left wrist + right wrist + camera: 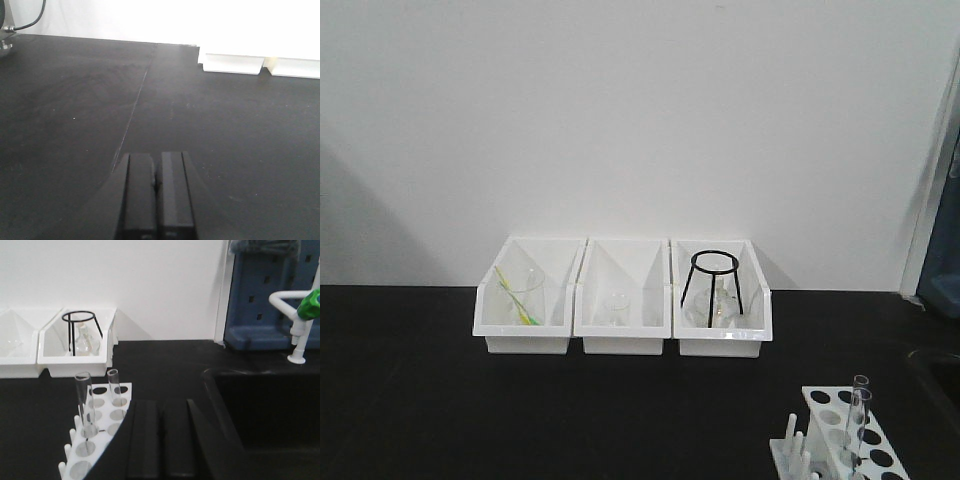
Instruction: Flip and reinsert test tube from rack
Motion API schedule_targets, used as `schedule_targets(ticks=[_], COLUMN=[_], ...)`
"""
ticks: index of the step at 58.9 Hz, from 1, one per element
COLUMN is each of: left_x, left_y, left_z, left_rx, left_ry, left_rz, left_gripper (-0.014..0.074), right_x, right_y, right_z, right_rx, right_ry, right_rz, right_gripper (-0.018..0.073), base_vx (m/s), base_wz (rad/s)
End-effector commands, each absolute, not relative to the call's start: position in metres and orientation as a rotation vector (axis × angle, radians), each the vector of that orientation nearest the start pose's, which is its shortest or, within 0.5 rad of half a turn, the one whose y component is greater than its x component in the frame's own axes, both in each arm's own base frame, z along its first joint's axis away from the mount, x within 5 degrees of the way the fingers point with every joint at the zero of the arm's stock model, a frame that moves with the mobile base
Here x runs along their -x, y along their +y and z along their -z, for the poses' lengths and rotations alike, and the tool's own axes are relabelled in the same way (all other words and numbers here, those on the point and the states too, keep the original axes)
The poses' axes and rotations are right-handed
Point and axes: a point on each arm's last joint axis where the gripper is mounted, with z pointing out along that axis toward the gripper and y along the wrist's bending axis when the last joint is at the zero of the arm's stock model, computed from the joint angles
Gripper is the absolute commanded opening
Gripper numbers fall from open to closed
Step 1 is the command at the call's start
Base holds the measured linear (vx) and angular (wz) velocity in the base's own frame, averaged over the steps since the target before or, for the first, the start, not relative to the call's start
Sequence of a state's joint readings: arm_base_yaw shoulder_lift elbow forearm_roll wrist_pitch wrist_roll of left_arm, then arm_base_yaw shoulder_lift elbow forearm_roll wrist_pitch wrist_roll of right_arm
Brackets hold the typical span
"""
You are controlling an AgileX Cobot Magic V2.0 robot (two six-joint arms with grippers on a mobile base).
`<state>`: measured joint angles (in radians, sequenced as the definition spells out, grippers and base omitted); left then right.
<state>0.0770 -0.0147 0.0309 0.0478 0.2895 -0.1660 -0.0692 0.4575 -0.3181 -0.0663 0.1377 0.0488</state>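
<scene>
One test tube (83, 400) stands upright in a hole of the rack (103, 415), and a second tube (114, 385) stands upright in a hole just behind it. The right gripper (160, 407) sits just right of the rack, jaws pressed together on nothing. The left gripper (156, 159), jaws also pressed together, hangs over the black desk (225, 125), with the rack outside its view.

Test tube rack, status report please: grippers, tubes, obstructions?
Left gripper shut, empty. Right gripper shut, empty, near rack. Two test tubes upright in rack. Nothing blocking them.
</scene>
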Motion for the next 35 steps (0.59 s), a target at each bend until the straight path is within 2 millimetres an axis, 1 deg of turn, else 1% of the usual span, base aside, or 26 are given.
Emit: schedule_targets(ticks=[1,4,8,11,20,24,29,35], left_x=[-0.055,-0.055,-0.055,-0.055,-0.055,-0.055,-0.055,-0.055], left_y=[0.005,0.005,0.005,0.005,0.005,0.005,0.005,0.005], left_z=[-0.186,-0.186,-0.186,-0.186,-0.186,-0.186,-0.186,-0.186], left_rx=[0.169,0.169,0.169,0.169,0.169,0.169,0.169,0.169], left_ry=[1.682,1.682,1.682,1.682,1.682,1.682,1.682,1.682], left_rz=[0.032,0.032,0.032,0.032,0.032,0.032,0.032,0.032], left_gripper=[-0.0006,-0.0006,-0.0006,-0.0006,-0.0006,-0.0006,-0.0006,-0.0006], right_x=[-0.121,-0.128,-0.136,-0.142,-0.159,-0.165,-0.174,-0.185], right_y=[-0.008,-0.009,-0.009,-0.009,-0.010,-0.010,-0.010,-0.008], right_z=[-0.289,-0.287,-0.285,-0.283,-0.280,-0.279,-0.278,-0.275], right_rx=[-0.043,-0.044,-0.046,-0.044,-0.039,-0.036,-0.043,-0.008], right_ry=[1.675,1.679,1.684,1.681,1.655,1.633,1.597,1.558], right_rz=[0.066,0.062,0.057,0.055,0.049,0.046,0.031,0.021], right_gripper=[0.0052,0.0081,0.0144,0.0201,0.0414,0.0483,0.0529,0.0535], base_vx=[0.00,0.00,0.00,0.00,0.00,0.00,0.00,0.00], base_wz=[0.00,0.00,0.00,0.00,0.00,0.00,0.00,0.00])
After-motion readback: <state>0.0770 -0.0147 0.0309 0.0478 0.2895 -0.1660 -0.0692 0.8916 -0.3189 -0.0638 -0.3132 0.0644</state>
